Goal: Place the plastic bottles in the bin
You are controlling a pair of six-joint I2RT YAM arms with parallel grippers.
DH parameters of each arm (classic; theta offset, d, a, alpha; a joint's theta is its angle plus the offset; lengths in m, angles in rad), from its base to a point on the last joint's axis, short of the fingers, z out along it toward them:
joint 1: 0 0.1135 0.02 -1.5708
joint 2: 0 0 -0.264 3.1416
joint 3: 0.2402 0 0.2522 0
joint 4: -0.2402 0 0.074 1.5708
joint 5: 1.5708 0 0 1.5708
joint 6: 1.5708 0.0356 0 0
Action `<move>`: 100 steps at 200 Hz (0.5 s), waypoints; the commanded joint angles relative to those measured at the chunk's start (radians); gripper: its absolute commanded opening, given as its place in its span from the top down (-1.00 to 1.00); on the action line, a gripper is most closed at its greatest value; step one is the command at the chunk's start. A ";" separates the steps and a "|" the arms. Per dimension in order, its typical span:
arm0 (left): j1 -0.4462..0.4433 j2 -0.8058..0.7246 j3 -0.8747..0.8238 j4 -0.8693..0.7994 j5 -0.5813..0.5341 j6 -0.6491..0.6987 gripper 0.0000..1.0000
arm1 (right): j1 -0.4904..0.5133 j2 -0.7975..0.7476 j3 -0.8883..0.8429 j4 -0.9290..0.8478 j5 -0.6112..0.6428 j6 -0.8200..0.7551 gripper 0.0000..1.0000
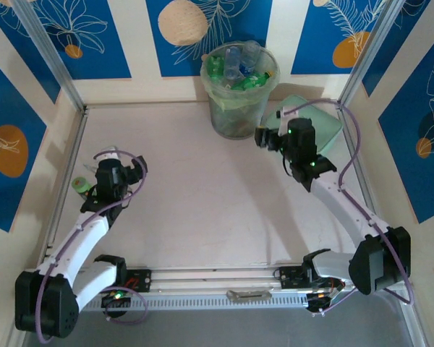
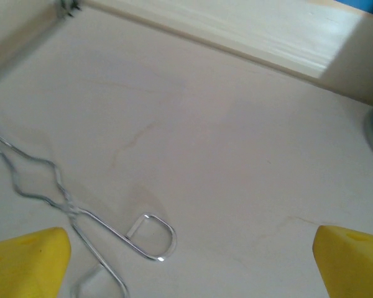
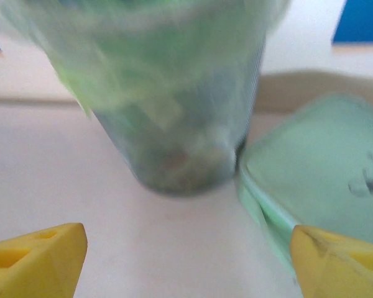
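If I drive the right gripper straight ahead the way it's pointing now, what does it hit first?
Most likely the bin: it stands dead ahead of the open right gripper, across a stretch of table. The mint-green lid lies just right of that line; depth is unclear.

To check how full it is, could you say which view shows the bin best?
Top external: the bin stands whole and sharp, plastic bottles visible through its open mouth. Right wrist has its side close up but blurred; left wrist catches perhaps a grey sliver.
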 commanded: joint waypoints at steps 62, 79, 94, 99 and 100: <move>0.006 0.139 -0.032 0.214 -0.238 0.233 -0.99 | -0.084 0.123 -0.309 0.360 0.139 -0.067 -0.76; 0.005 0.175 -0.056 0.275 -0.260 0.271 -0.99 | -0.109 0.171 -0.305 0.389 0.122 -0.089 -0.76; 0.005 0.209 -0.088 0.357 -0.279 0.305 -0.99 | -0.119 0.212 -0.321 0.444 0.118 -0.115 -0.76; 0.005 0.222 -0.102 0.396 -0.283 0.316 -0.99 | -0.124 0.224 -0.330 0.468 0.112 -0.120 -0.76; 0.005 0.225 -0.104 0.404 -0.283 0.318 -0.99 | -0.125 0.226 -0.332 0.473 0.111 -0.120 -0.76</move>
